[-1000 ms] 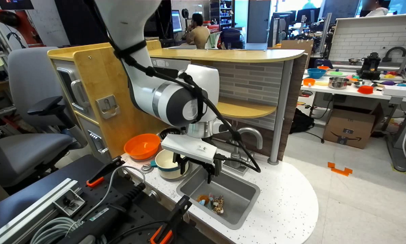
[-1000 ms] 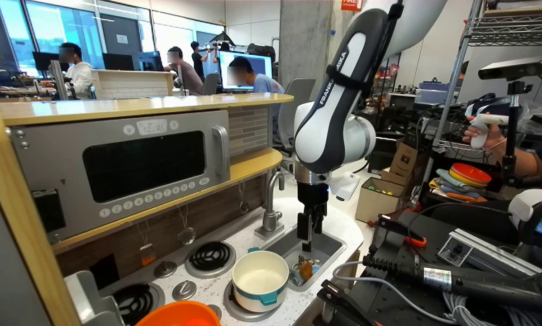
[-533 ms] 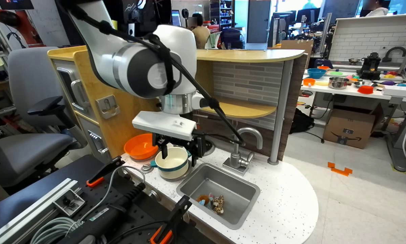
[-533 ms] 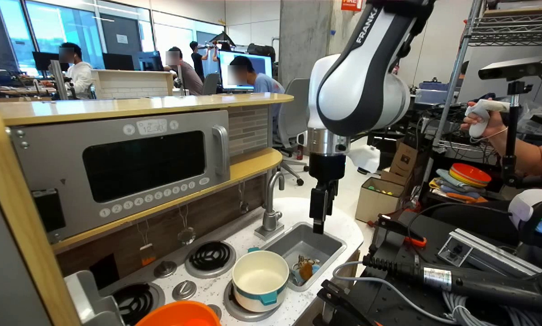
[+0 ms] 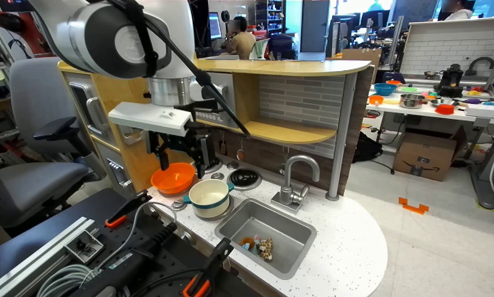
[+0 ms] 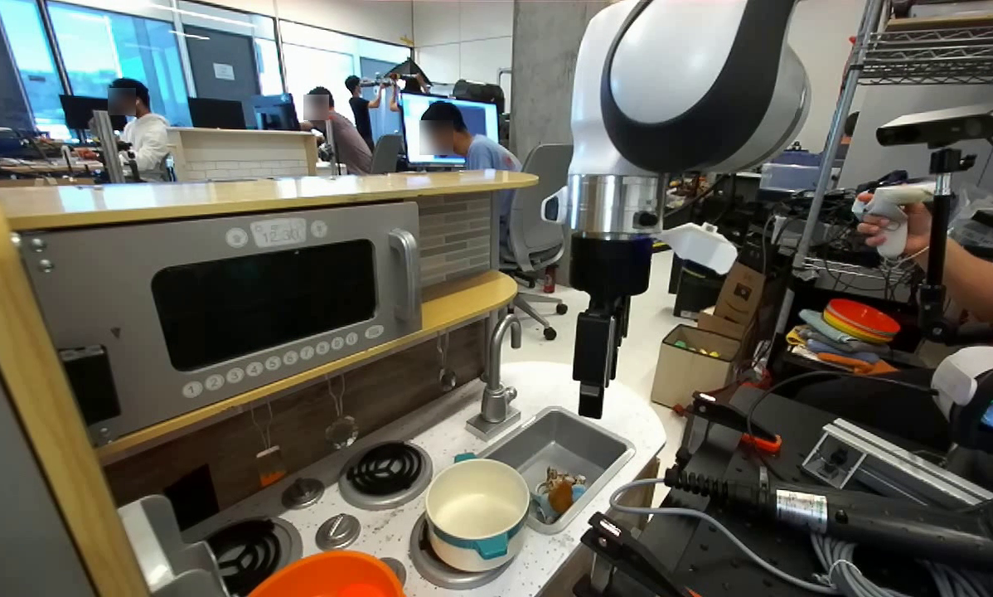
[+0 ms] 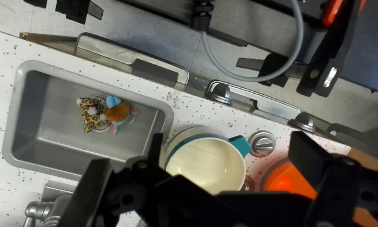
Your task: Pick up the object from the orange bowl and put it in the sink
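Observation:
A leopard-print plush [image 5: 265,249] and a brown and blue plush [image 5: 247,241] lie together in the sink [image 5: 282,233]. They also show in the sink in the wrist view, the leopard-print one [image 7: 89,118] touching the brown one [image 7: 117,112]. The orange bowl [image 5: 172,181] stands on a burner at the far end; in the wrist view it [image 7: 286,181] is partly hidden by a finger, and its visible inside holds nothing I can make out. My gripper [image 5: 182,168] is open and empty, high above the stove area. In the wrist view its fingers [image 7: 227,138] spread either side of the pot.
A cream pot [image 5: 209,198] with teal handles stands between the orange bowl and the sink. The faucet [image 5: 290,181] rises behind the sink. A microwave [image 6: 289,290] and a wooden shelf [image 6: 467,298] overhang the back of the counter.
My gripper has risen from above the sink and moved over the pot towards the orange bowl. The plush toys, the pot and the orange bowl have stayed in place.

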`<state>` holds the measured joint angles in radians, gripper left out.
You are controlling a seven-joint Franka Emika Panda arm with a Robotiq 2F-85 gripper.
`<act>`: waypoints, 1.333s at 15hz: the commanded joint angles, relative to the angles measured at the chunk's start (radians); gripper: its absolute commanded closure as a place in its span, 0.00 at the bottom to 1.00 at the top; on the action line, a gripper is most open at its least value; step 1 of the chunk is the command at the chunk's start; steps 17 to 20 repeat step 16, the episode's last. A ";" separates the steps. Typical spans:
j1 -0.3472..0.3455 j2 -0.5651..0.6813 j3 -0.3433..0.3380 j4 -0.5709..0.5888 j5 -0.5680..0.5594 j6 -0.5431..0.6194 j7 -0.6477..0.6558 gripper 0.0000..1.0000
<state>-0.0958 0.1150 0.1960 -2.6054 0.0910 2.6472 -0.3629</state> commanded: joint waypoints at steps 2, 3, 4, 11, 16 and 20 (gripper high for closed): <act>0.065 -0.033 -0.046 -0.014 0.002 -0.059 0.007 0.00; 0.075 -0.042 -0.050 -0.022 -0.001 -0.076 0.014 0.00; 0.080 -0.046 -0.052 -0.027 -0.001 -0.079 0.017 0.00; 0.081 -0.046 -0.057 -0.033 -0.002 -0.079 0.017 0.00; 0.081 -0.046 -0.057 -0.033 -0.002 -0.079 0.017 0.00; 0.081 -0.046 -0.057 -0.033 -0.002 -0.079 0.017 0.00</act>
